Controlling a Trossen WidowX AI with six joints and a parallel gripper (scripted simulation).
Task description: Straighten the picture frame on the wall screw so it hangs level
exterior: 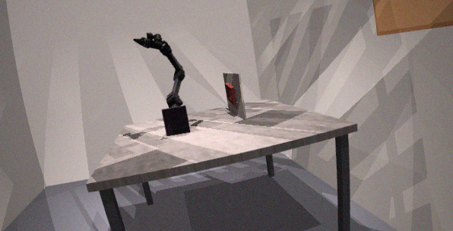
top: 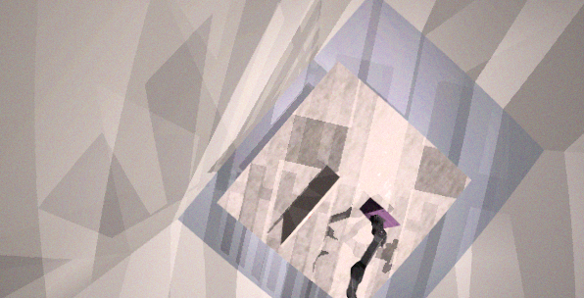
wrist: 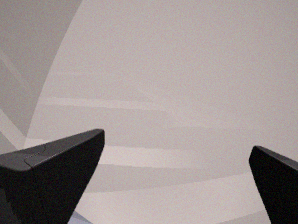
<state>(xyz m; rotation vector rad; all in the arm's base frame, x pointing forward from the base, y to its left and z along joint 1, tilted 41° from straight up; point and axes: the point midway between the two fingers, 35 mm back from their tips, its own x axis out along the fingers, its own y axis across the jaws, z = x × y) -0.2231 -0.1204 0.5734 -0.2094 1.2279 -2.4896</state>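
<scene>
Note the gripper (top: 351, 292) (exterior: 135, 40) (wrist: 180, 147) at the raised end of the black six-joint arm (top: 367, 254) (exterior: 175, 64); its two fingers stand wide apart and released, with nothing between them. The arm rises from a dark, box-shaped pedestal (top: 390, 219) (exterior: 175, 121) on the mottled grey tabletop (top: 338, 86) (exterior: 228, 158); in the exterior view its upper links bend to the left and the fingertips point left, away from the picture frame. Locate the red picture frame (exterior: 229, 87) to the right of the arm, on the arm-facing side of the upright grey wall panel (top: 311, 204) (exterior: 241, 97); it is well apart from the gripper; from this oblique angle you cannot tell whether it hangs level. Your wrist view shows both fingers before a pale room wall (wrist: 185, 60).
</scene>
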